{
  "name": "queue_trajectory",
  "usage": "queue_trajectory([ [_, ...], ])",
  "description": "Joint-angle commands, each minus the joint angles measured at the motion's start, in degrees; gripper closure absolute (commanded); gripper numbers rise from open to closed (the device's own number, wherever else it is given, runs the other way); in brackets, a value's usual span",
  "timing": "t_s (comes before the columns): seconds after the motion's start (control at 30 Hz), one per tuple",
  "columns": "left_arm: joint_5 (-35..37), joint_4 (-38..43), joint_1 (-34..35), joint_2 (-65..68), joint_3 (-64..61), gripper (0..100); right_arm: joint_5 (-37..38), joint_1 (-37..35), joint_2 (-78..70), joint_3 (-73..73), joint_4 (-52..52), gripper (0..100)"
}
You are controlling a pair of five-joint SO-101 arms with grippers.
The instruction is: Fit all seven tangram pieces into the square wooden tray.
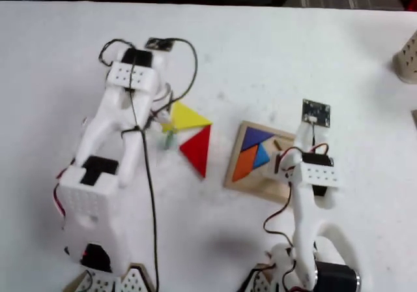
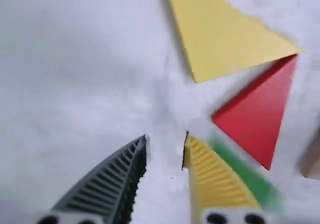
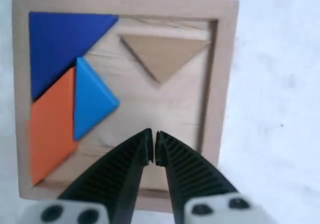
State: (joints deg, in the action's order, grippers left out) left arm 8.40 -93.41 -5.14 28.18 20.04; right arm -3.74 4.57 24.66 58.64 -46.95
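Note:
The square wooden tray (image 3: 125, 6) holds a dark blue triangle (image 3: 65, 39), a light blue triangle (image 3: 92, 96), an orange piece (image 3: 50, 129) and a tan triangle (image 3: 162, 54). My right gripper (image 3: 153, 146) hangs shut over the tray's bare floor, holding nothing. On the table to the left of the tray (image 1: 247, 185) lie a yellow triangle (image 1: 187, 117) and a red triangle (image 1: 197, 148). My left gripper (image 2: 165, 141) is open just beside the yellow triangle (image 2: 225, 39) and the red triangle (image 2: 257, 116). A green piece (image 2: 252, 181) lies partly hidden under its yellow finger (image 2: 207, 176).
The white table (image 1: 273, 57) has free room behind the tray and at the far left. A beige object (image 1: 407, 60) stands at the right edge. Cables run from the left arm (image 1: 114, 126) across the table near the yellow triangle.

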Motion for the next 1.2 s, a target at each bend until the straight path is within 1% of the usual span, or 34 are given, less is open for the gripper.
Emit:
queue_trajectory([
  [0.0, 0.1, -1.4, -5.8, -5.6, 2.1, 87, 0.8, 4.4, 2.1, -0.2, 0.9, 97.8],
  [0.17, 0.1, -1.1, -12.0, -6.8, 2.1, 87, 0.9, 10.9, 2.4, 1.7, 2.2, 97.8],
  [0.3, 0.0, -0.9, -12.3, -7.4, 2.1, 87, 1.0, 13.7, 2.2, 2.7, 4.4, 97.8],
  [0.37, -0.2, -0.8, -12.2, -7.0, 1.9, 87, 2.5, 13.9, 2.2, 2.7, 4.7, 97.8],
  [0.43, -2.4, 0.2, -12.6, -7.5, -1.1, 85, 3.4, 13.9, 2.2, 2.8, 4.7, 97.8],
  [0.5, -4.1, 1.2, -12.8, -8.3, -4.1, 79, 3.4, 13.9, 2.6, 2.8, 4.6, 97.8],
  [0.57, -2.8, 4.0, -12.8, -10.3, -8.3, 76, 3.3, 14.3, 2.6, 2.6, 4.6, 97.8],
  [0.67, -3.3, 9.7, -12.8, -15.2, -16.4, 76, 3.6, 17.5, 2.9, 0.7, 4.2, 97.8],
  [0.73, -4.7, 14.7, -12.8, -19.2, -23.6, 76, 3.9, 23.8, 4.0, -1.3, 3.6, 97.8],
  [0.83, -7.0, 22.2, -12.8, -25.8, -34.0, 76, 9.1, 35.1, 6.8, -4.0, 3.0, 97.8],
  [0.9, -8.5, 25.1, -13.1, -30.3, -39.2, 75, 11.8, 42.2, 8.7, -4.8, 3.0, 97.8],
  [0.97, -9.7, 26.5, -14.3, -34.1, -42.7, 75, 14.9, 47.9, 10.0, -4.9, 3.0, 97.7],
  [1.07, -11.0, 27.3, -16.7, -37.8, -46.8, 75, 21.6, 55.2, 10.3, -4.9, 1.5, 96.7],
  [1.17, -10.9, 27.3, -18.2, -39.2, -49.0, 75, 26.7, 62.1, 10.3, -4.9, 1.0, 88.5],
])
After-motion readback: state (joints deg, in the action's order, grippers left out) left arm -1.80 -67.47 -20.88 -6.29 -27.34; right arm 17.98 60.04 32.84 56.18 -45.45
